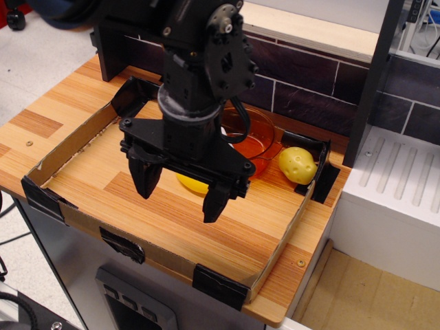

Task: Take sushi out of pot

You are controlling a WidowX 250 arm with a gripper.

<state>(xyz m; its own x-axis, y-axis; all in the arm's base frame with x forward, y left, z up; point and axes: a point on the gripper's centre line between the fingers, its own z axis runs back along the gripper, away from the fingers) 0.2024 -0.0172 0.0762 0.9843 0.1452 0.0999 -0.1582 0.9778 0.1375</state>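
Note:
The translucent orange pot [253,135] stands at the back right of the wooden tray area, partly hidden by my arm. Only a white sliver of the sushi shows beside the arm; the arm covers the left part of the pot. My black gripper [181,191] hangs open and empty in front of and left of the pot, above the board. Its two fingers [146,180] are spread apart. A bit of the yellow banana [191,184] shows between them, lying on the board.
A pale yellow lumpy potato-like toy [297,163] lies right of the pot by the cardboard wall [289,227]. The low cardboard wall rings the board. A dark brick backsplash [309,82] runs behind, and a white unit [399,185] stands to the right.

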